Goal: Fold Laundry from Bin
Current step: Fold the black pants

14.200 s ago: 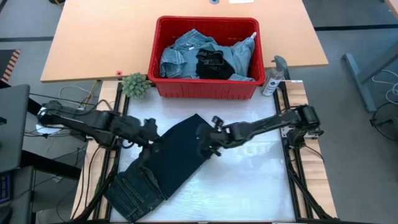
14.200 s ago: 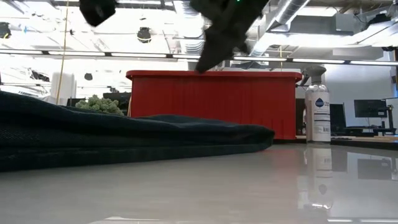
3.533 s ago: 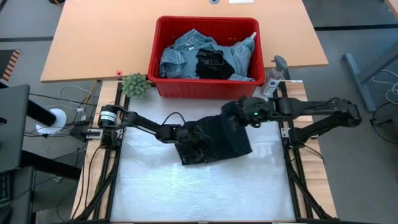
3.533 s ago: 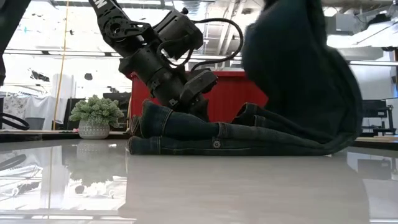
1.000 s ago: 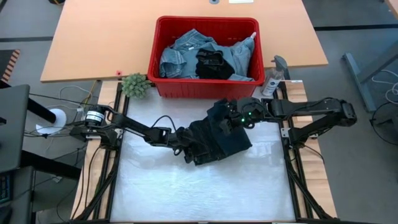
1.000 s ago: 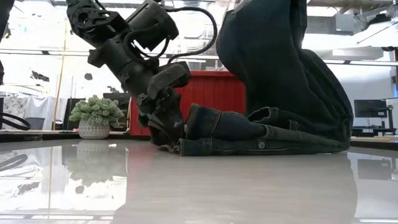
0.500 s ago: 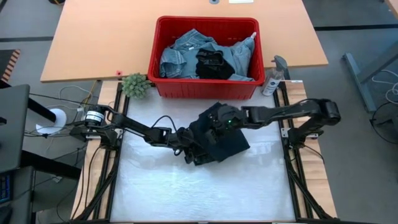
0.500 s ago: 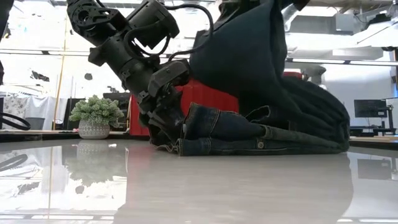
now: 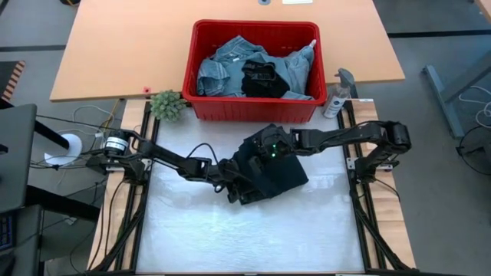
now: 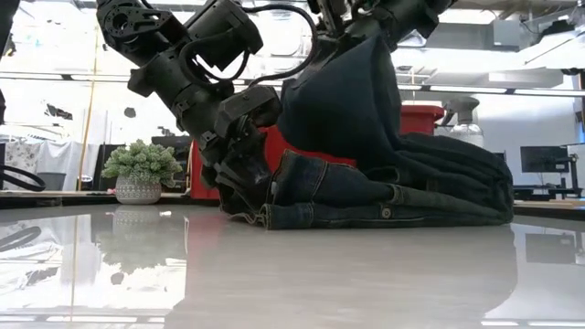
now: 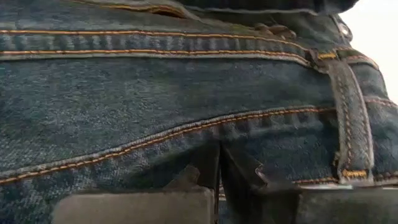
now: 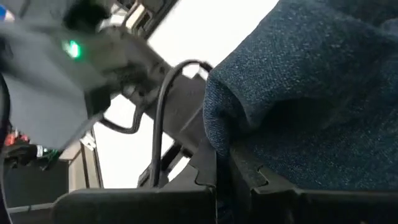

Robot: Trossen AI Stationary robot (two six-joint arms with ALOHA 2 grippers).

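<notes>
— What's changed?
— Since a second ago, my right gripper [image 9: 265,147] has carried the raised fold of the dark jeans [image 9: 285,175] further over toward my left side; the flap now hangs lower.
— Where are the jeans?
— Bunched mid-table, just in front of the bin [image 9: 201,108], which holds the remaining laundry [image 9: 230,65].
— Why hold them that way?
— My left gripper [image 9: 232,189], pressed shut on the waistband, anchors the stack; my right, nearly closed, pinches the cloth edge to lay it across.
</notes>
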